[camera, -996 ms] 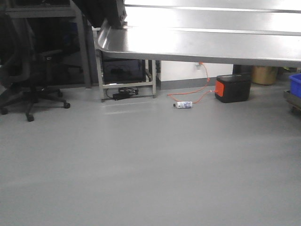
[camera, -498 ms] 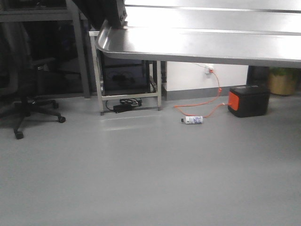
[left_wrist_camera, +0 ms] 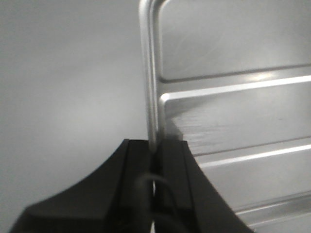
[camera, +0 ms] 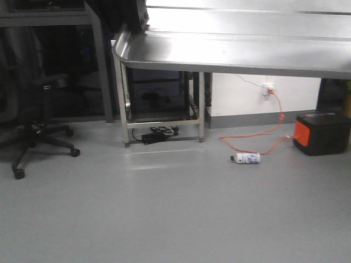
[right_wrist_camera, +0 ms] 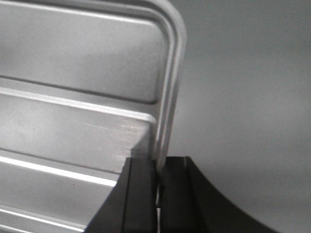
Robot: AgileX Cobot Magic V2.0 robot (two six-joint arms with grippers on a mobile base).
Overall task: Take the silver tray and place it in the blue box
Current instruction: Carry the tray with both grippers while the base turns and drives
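The silver tray (camera: pixel 230 49) is held up in the air and fills the top of the front view, ribs running lengthwise. My left gripper (left_wrist_camera: pixel 154 145) is shut on the rolled rim of its left short side; the tray's floor (left_wrist_camera: pixel 233 111) stretches to the right. The gripper shows as a dark shape (camera: pixel 134 13) at the tray's left corner in the front view. My right gripper (right_wrist_camera: pixel 158 162) is shut on the rim of the right short side, with the tray (right_wrist_camera: pixel 73 97) to its left. The blue box is out of view.
Grey floor lies below. A black office chair (camera: pixel 33 109) stands at left. A metal-legged stand (camera: pixel 159 98) with a power strip (camera: pixel 159 134) is behind the tray. A bottle (camera: pixel 248 158) lies on the floor, beside an orange cable (camera: pixel 258 137) and a black-and-orange case (camera: pixel 321 133).
The whole view has swung left: stand, bottle and black-and-orange case have slid rightward, and the blue box seen earlier at the right edge has left the view. Both grippers still hold the tray.
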